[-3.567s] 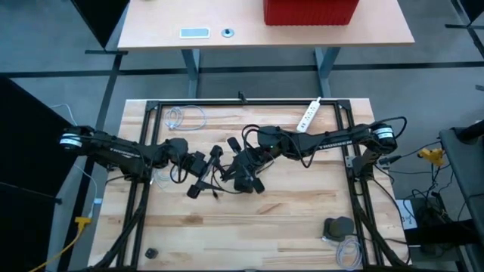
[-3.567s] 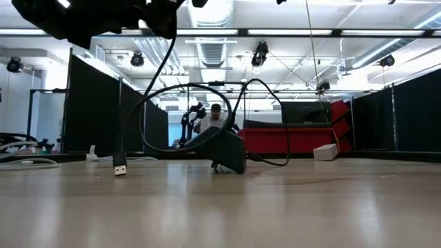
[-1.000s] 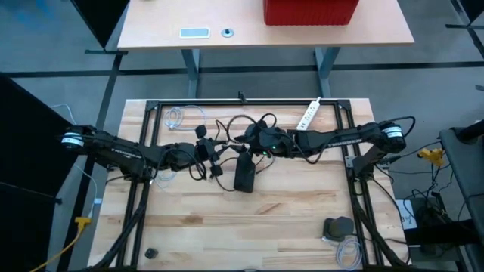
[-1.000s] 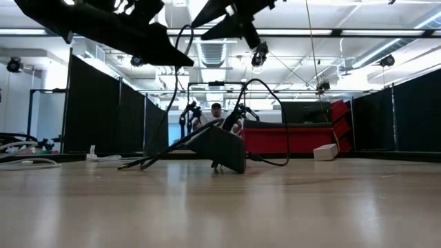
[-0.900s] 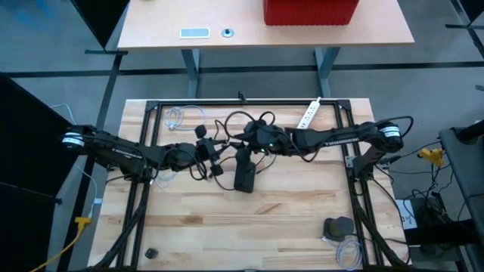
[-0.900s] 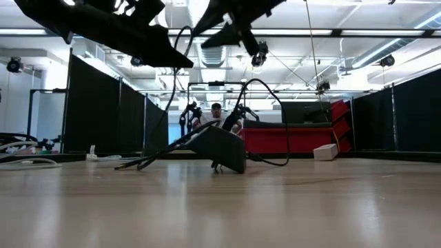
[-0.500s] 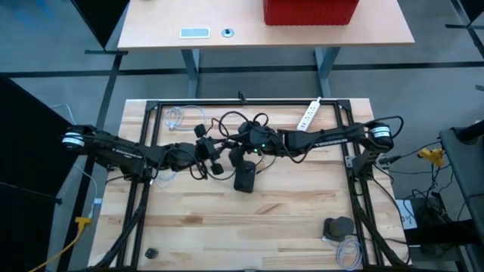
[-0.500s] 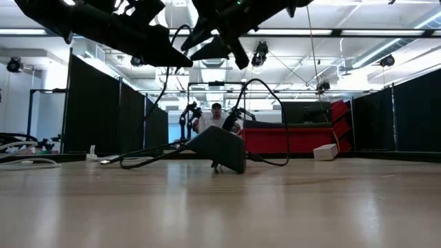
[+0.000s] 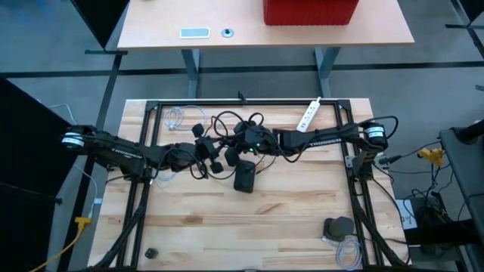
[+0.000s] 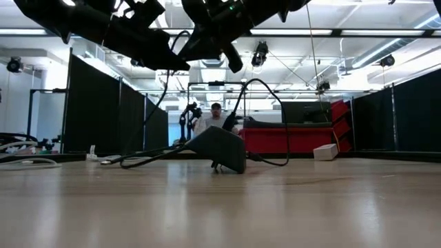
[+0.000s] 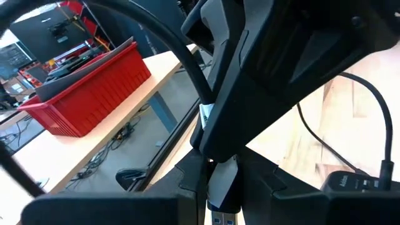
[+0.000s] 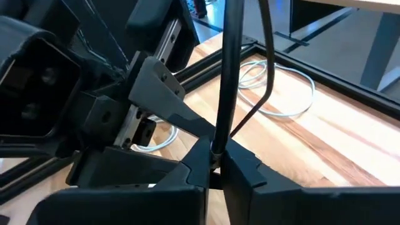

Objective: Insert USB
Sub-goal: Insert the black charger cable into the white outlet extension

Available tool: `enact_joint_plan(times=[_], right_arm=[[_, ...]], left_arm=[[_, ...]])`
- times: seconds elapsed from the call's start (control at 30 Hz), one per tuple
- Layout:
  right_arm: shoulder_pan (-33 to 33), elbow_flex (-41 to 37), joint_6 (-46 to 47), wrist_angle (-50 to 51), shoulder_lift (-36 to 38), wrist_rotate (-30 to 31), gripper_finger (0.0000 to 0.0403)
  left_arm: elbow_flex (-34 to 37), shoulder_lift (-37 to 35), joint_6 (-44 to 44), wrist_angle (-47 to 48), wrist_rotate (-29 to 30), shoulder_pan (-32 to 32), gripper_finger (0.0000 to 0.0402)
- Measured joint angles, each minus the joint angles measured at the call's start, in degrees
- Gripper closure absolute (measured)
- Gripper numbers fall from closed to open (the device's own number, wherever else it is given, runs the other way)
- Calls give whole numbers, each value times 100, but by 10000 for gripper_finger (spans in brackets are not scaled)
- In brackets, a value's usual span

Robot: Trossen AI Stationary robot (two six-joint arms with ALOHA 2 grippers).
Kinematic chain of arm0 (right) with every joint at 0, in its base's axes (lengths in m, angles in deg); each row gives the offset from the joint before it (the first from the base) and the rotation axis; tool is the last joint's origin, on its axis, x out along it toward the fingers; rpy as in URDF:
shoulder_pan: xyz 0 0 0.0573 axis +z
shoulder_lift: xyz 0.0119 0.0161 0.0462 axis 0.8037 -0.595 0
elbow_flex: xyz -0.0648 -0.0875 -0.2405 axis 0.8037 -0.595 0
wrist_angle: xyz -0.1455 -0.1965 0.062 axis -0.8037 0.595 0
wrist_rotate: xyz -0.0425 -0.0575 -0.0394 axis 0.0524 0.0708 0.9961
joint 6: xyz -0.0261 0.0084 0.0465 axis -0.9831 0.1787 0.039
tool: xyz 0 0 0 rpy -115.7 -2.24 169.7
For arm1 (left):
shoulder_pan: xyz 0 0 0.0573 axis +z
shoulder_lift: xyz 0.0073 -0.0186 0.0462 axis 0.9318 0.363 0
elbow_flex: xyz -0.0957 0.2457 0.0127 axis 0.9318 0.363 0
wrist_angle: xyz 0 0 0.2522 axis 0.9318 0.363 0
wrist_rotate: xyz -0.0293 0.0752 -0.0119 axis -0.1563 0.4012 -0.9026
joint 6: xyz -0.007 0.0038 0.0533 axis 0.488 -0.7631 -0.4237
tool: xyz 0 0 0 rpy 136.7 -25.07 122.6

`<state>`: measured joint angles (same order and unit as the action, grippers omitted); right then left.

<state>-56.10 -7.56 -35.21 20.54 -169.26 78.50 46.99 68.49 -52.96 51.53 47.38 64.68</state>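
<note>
Meeting above the table's middle in the high view, the left gripper [image 9: 206, 153] and right gripper [image 9: 236, 146] sit just beside each other, over the black adapter [image 9: 244, 177]. In the low view both hang above the cable [image 10: 148, 160]. The left wrist view shows the USB plug [image 11: 223, 181] pinched between its fingers; the right wrist view shows its fingers clamped on the cable. Keeping plug and socket square before pushing seems wise. A second ago the right gripper stood in about the same place, its fingers half open.
</note>
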Motion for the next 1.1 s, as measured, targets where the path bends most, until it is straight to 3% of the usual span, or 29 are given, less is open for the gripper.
enact_joint_plan(times=[0.27, 0.43, 0.67, 0.93, 1.1], right_arm=[[22, 0, -638, 536, 336, -202, 395], [56, -28, -1101, 1312, 767, -217, 395], [309, -94, -1319, 2307, 1298, 93, 395], [798, -652, -1312, 2457, 1893, 68, 395], [1157, -1097, -1068, 2291, 2158, 73, 395]], left_arm=[[-25, -158, -16, 144, -170, -158, 343], [-27, -446, -106, 623, -257, -324, 273], [-20, -989, 19, 1659, -351, -490, 207], [-19, -1278, 379, 2525, -402, -558, 209], [-17, -1260, 610, 2504, -422, -556, 229]])
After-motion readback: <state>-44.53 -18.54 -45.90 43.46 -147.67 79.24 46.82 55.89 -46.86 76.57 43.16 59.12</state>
